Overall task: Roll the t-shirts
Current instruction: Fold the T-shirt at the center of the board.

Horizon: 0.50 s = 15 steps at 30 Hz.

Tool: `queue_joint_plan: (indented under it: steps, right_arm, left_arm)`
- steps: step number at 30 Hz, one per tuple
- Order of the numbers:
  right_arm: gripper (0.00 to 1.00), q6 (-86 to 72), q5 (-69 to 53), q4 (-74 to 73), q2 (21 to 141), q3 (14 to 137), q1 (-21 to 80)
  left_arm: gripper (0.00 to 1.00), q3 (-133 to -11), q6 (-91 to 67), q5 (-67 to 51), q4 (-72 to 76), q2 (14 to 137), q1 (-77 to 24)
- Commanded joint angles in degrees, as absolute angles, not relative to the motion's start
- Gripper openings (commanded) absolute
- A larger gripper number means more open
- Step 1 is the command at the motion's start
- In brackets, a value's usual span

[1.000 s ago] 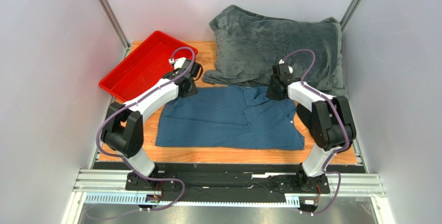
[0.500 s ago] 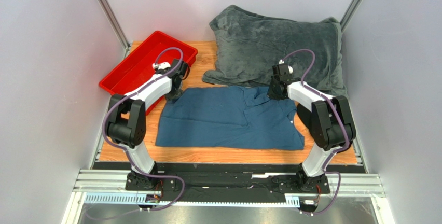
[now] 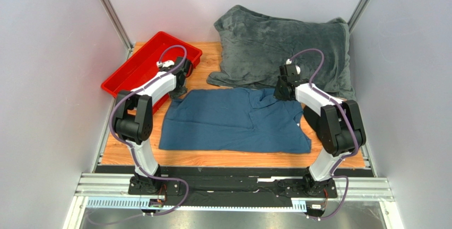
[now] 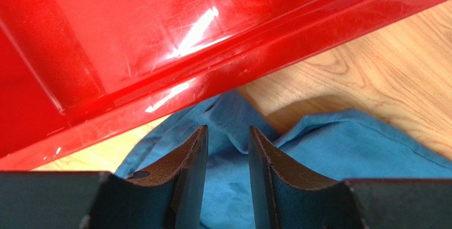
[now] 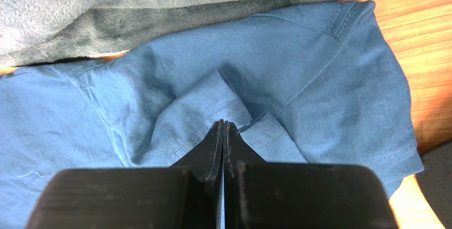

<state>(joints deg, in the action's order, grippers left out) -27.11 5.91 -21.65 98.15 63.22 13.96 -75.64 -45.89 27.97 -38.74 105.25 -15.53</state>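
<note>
Inventory count.
One t-shirt, one red tray, one grey blanket, two arms: left arm, right arm.

The dark teal-blue short-sleeved t-shirt is soft, matt cloth with a fine knit and stitched hems. Under the t-shirt, the light brown wooden tabletop is smooth, with visible grain and a low sheen. Just left of the t-shirt, the red rectangular plastic tray is glossy, with bright highlights and fine scratches. Behind the t-shirt, the large grey blanket is plush, fuzzy and matt. Over the t-shirt, the left gripper and right gripper are matt black plastic with slightly grainy faces.
</note>
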Motion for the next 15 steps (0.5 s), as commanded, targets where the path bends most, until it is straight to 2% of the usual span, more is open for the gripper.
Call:
queue_joint_plan:
  steps: [1, 8, 12, 15]
  right_arm:
    - [0.0, -26.37, 6.07, -21.36, 95.98, 65.57, 13.97]
    - [0.0, -26.19, 6.15, -21.8, 95.27, 65.83, 13.97]
    - [0.01, -26.28, 6.5, -22.23, 94.92, 65.92, 13.97]
    - [0.16, -26.11, 6.5, -22.41, 94.48, 66.01, 13.89]
  left_arm:
    - [0.43, -77.87, -44.82, 27.69, -38.05, 106.26, -14.85]
    - [0.41, -79.19, -45.0, 27.16, -38.5, 108.02, -14.68]
    - [0.3, -79.37, -45.26, 27.07, -38.85, 108.72, -14.68]
    - [0.17, -79.45, -45.35, 27.07, -38.76, 108.72, -14.59]
